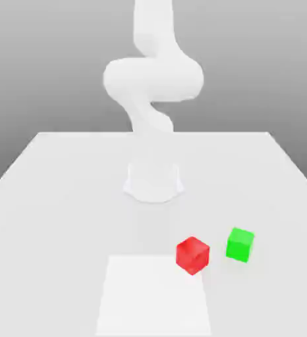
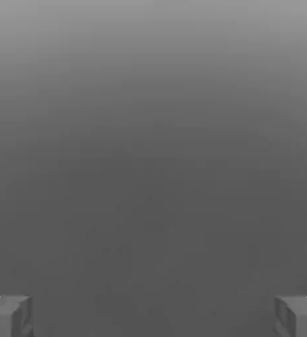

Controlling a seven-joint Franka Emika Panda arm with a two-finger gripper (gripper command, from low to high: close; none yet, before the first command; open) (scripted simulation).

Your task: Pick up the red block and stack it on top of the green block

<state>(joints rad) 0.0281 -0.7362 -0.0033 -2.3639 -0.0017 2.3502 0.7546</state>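
Exterior view: both cubes staged on the bench for stacking.
The red cube [image 1: 192, 255] sat at the corner of the white square [image 1: 155, 296], clear of the green cube [image 1: 240, 245], probably to leave grasping room. The Panda arm [image 1: 153, 79] stood upright behind them on the bench [image 1: 64, 230].

Hand view: end effector unloaded.
The end effector [image 2: 153, 317] was spread wide, nothing between its fingers, presumably ready for the red cube.

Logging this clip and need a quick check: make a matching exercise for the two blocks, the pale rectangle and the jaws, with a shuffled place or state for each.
1. Red block
2. Green block
3. Pale rectangle
4. Jaws

A. lies flat on the table
B. wide apart
C. overlaps the rectangle's corner in view
D. nearest the exterior view's right

Pairs: 1-C, 2-D, 3-A, 4-B
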